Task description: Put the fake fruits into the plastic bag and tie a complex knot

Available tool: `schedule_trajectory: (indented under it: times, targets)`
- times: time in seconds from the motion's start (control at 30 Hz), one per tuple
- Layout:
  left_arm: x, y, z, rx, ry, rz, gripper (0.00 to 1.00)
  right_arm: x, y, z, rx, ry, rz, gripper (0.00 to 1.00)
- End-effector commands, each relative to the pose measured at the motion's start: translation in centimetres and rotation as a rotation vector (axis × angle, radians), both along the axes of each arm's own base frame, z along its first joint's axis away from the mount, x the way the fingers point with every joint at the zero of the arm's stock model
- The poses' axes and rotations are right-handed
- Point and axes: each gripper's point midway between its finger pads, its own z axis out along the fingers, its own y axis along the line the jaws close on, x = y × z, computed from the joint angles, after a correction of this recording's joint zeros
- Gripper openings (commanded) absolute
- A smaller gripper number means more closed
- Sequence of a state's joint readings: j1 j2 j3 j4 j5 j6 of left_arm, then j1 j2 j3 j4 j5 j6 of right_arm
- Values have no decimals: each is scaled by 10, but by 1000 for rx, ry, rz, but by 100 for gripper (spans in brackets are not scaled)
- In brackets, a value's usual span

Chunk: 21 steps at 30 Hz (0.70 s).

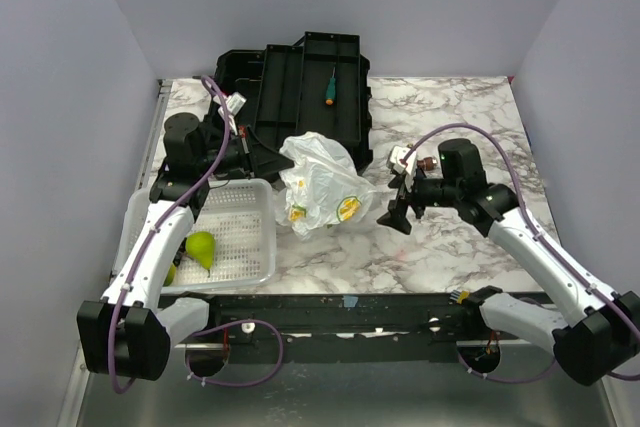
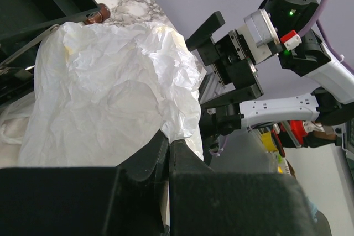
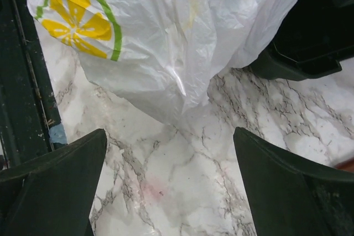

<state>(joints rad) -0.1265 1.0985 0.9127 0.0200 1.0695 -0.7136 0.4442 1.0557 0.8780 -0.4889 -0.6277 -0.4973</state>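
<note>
**Left end effector pinches the bag, right one stands wide beside it**

The plastic bag [image 1: 320, 182] hangs crumpled and puffed up above the marble worktop [image 1: 450, 107], roughly in the middle. Every place below is given from this bag.

At the bag's left edge, the left end effector [image 1: 272, 159] is closed down narrow. In the left wrist view its fingers [image 2: 144, 161] meet, with a fold of the thin white film caught between them. The rest of the bag [image 2: 110, 92] hangs from the grip.

Just to the right of the bag, the right end effector [image 1: 392, 202] has its fingers spread wide and holds nothing. In the right wrist view, bare marble lies between the two fingertips [image 3: 66, 164]. The bag [image 3: 182, 31] lies just ahead of them, apart from them. A yellow citrus-slice print ringed in green [image 3: 80, 17] shows on the film.

To the left of the bag and nearer the arm bases stands a white perforated basket [image 1: 250, 237]. In it lies one of the fake fruits [image 1: 201, 247], pear-shaped and yellow-green. A second green one [image 1: 171, 273] peeks out beside the left arm. Whether any fruit is inside the bag cannot be told.

Behind the bag lies a black tray [image 1: 300, 77], with a green-handled screwdriver [image 1: 329, 87] resting in it.
</note>
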Motion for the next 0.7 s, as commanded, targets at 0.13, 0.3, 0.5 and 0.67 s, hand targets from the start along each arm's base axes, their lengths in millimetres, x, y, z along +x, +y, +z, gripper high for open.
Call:
schedule_trajectory:
  times: [0.13,0.3,0.5,0.67]
  targets:
    - [-4,-1,17,-10,-70,-39,0,9,39,20,142,68,105,100]
    - [0,-1,19,-16,-61,-35,0,17,56,-4,102,57,126,95]
    - [4,7,18,-4,-72,-10,0,11,34,-27,-18,67,95,1]
    - [14,29,17,35,-107,47,0,7,-12,-32,-81,46,40,1]
